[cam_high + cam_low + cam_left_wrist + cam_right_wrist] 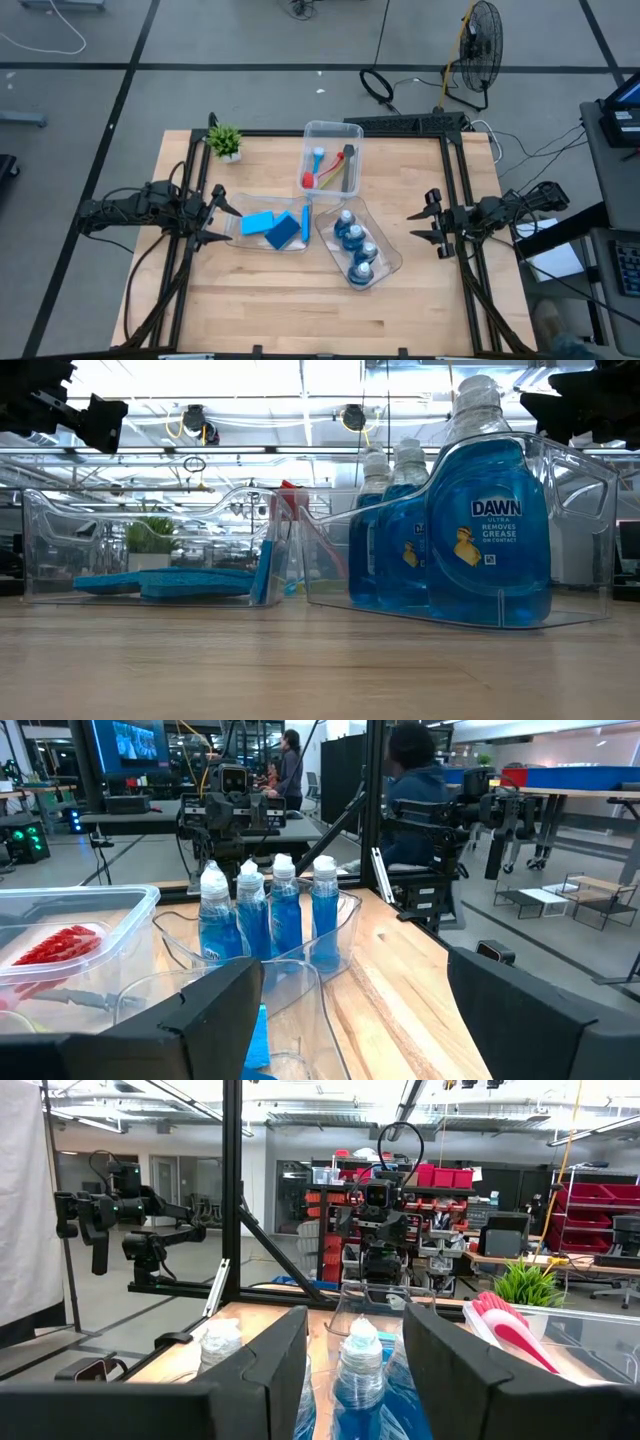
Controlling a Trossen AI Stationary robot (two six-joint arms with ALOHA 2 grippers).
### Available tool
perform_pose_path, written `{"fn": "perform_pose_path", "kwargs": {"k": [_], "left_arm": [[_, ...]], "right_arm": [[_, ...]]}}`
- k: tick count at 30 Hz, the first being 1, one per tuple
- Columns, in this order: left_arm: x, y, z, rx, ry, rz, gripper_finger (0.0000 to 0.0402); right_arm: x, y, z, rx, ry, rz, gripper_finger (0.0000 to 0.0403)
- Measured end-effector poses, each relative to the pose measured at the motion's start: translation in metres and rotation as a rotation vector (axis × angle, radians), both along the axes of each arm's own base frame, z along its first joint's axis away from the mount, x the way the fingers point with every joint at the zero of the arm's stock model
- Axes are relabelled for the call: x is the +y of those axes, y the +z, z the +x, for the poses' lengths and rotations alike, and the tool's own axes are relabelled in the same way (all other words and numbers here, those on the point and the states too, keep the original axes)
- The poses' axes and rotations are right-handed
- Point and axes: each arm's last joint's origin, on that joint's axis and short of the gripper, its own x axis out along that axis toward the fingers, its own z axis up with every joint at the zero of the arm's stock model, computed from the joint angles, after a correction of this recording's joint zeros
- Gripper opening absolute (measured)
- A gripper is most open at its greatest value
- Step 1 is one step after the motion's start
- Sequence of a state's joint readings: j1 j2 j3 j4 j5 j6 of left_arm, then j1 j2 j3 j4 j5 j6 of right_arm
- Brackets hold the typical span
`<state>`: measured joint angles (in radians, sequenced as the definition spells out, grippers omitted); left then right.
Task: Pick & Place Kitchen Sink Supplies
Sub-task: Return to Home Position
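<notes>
Looked straight down on a wooden table [280, 310] inside a black frame. Counted three clear bins near the middle: the brush bin [333, 126] toward the back edge, the sponge bin [232, 232] in front of it to the left, and the bottle bin [392, 258] angled off to the right, close against the sponge bin.

Caught the left gripper [228, 225] hovering just beside the sponge bin's outer end, jaws apart, holding nothing. Same deal with the right gripper [414, 227] – hanging near the bottle bin on the right side, not touching it, jaws spread with nothing between them.

Spotted all four bottles [352, 238] standing upright in a row inside the bottle bin, blue liquid, white caps. Read "DAWN" on the nearest label in the low view.

Made out the blue sponges [281, 232] in the sponge bin, a couple lying flat and one propped on edge at the end nearest the bottles – couldn't settle the exact count.

Picked out the red brush [322, 176], the light-blue brush [318, 154] and the dark-grey brush [349, 160] lying in the brush bin. Thought a yellow-green handle showed beside the grey one, but too thin to be sure.

Noticed a small potted plant [225, 141] by the back left corner, well apart from the bins.
</notes>
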<state>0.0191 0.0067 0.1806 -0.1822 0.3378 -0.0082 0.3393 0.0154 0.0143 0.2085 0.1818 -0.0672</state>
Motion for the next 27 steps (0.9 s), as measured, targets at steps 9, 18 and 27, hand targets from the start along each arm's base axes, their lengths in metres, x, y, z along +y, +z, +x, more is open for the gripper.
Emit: {"fn": "perform_pose_path", "kwargs": {"k": [9, 18, 27], "left_arm": [[0.0000, 0.0000, 0.0000, 0.000, 0.000, 0.000, 0.0318], [0.0000, 0.0000, 0.0000, 0.000, 0.000, 0.000, 0.0306], [0.0000, 0.0000, 0.0000, 0.000, 0.000, 0.000, 0.0324]], "right_arm": [[0.0000, 0.0000, 0.0000, 0.000, 0.000, 0.000, 0.0155], [0.0000, 0.0000, 0.0000, 0.000, 0.000, 0.000, 0.0155], [0.0000, 0.0000, 0.0000, 0.000, 0.000, 0.000, 0.0155]]}}
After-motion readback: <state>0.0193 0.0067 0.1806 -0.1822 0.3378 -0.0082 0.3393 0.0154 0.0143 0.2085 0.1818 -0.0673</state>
